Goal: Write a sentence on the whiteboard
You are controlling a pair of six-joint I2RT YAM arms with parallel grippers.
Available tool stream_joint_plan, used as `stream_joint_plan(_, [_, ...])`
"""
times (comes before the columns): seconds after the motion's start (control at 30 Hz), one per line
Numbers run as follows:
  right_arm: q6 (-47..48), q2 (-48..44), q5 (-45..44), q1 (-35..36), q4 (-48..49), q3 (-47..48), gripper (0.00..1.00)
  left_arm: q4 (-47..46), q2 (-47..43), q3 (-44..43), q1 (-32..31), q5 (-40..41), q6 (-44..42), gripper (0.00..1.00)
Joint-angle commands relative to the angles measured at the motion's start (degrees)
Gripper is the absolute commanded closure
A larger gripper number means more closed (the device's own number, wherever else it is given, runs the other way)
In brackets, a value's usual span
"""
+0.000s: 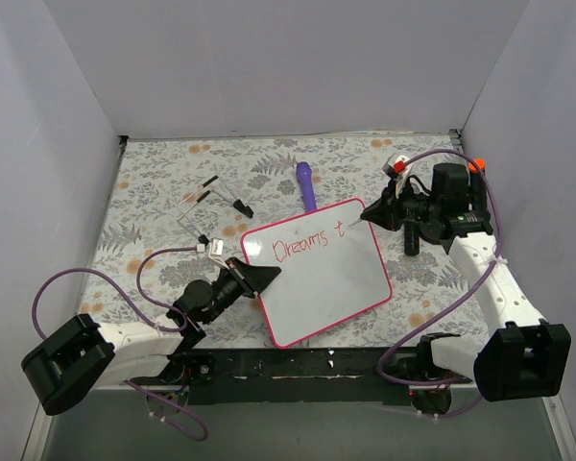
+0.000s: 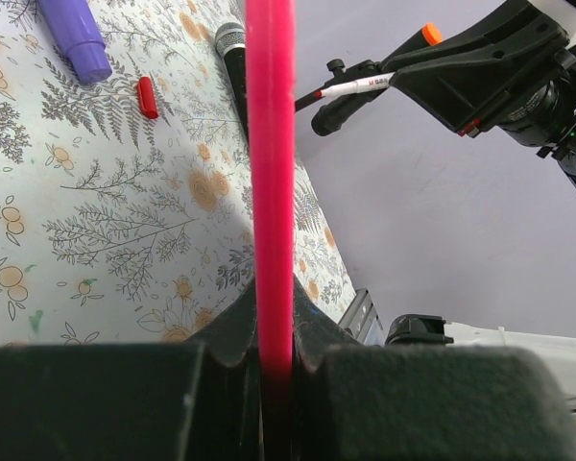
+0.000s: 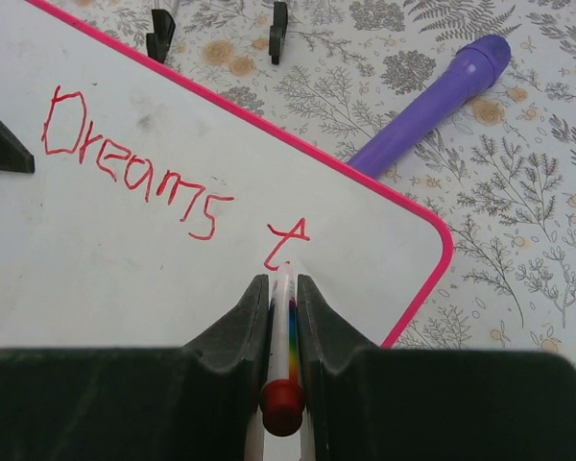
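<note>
Top external view: above the flowered counter [image 1: 154,192], the whiteboard [image 1: 331,288] is held up at centre, its near-left frame edge clamped between the left fingers [image 1: 257,276]. The sentence [image 1: 302,248] reads only "Dreams t", so most words seem unwritten. The right fingers [image 1: 376,213] grip a marker [image 3: 284,307], its tip at the last letter.

Floral-patterned table [image 1: 144,182] carries: purple stick [image 1: 306,184] at the far edge of the whiteboard held above the centre, wire stand [image 1: 204,206] left, small red cap [image 2: 148,97].

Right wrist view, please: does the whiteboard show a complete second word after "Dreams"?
No, the sentence on the whiteboard is only "Dreams" plus one letter.
</note>
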State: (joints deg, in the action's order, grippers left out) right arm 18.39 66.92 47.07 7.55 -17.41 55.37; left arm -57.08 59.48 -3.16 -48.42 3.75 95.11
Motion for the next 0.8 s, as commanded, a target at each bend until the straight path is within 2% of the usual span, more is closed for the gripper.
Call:
stream_joint_plan(0.0, [-2.1,1.8,0.3,-1.5,3.8,0.6,0.99,-9.5,-2.3,-0.7,0.1,-0.1,1.0,1.0])
stream_joint_plan(0.27, [-3.1,5.0,1.3,-1.1,4.5,1.6,0.99,-9.7,-1.7,-1.2,0.1,-0.2,1.0,1.0])
stream_joint_plan(0.77, [-3.6,7.2,-5.8,0.6,6.2,2.4,0.99,-9.8,-0.7,-1.8,0.1,-0.5,1.1,1.0])
